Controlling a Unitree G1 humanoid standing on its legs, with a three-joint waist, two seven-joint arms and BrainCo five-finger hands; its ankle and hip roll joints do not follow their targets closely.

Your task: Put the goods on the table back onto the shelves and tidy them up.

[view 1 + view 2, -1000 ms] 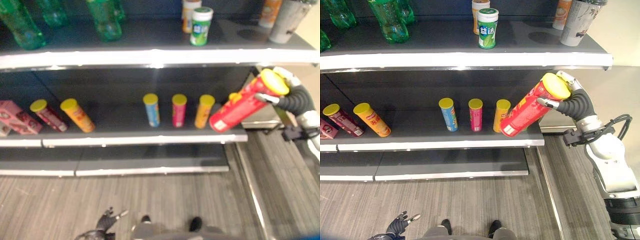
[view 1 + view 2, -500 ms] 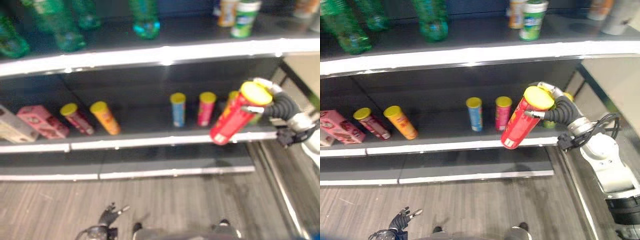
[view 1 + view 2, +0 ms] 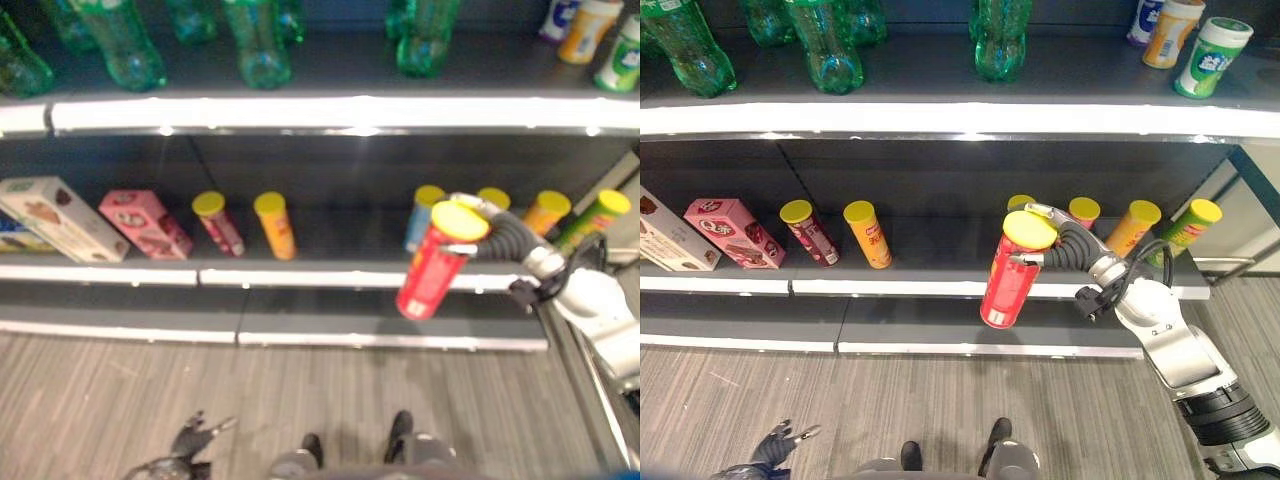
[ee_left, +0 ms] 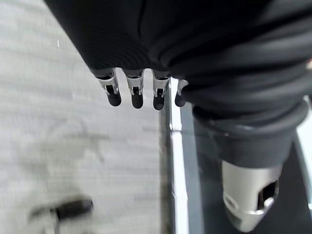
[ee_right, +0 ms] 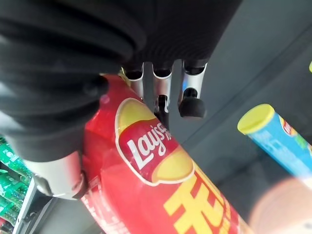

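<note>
My right hand [image 3: 1058, 243] gripped the red can [image 3: 1011, 274], frame centre, not yet on the middle shelf [image 3: 940, 288]. Left hand [image 3: 771, 452] idle, fingers loose.

I see the middle shelf [image 3: 940, 288] carrying three boxes [image 3: 732, 231] at its left end, two tilted cans [image 3: 868, 234] right of them, and more cans [image 3: 1134, 226] at its right end. My right robot hand [image 3: 1055, 243] grips a can [image 3: 1012, 270] before that shelf's edge; bottles [image 3: 826, 45] stand on the shelf above [image 3: 940, 118].
</note>
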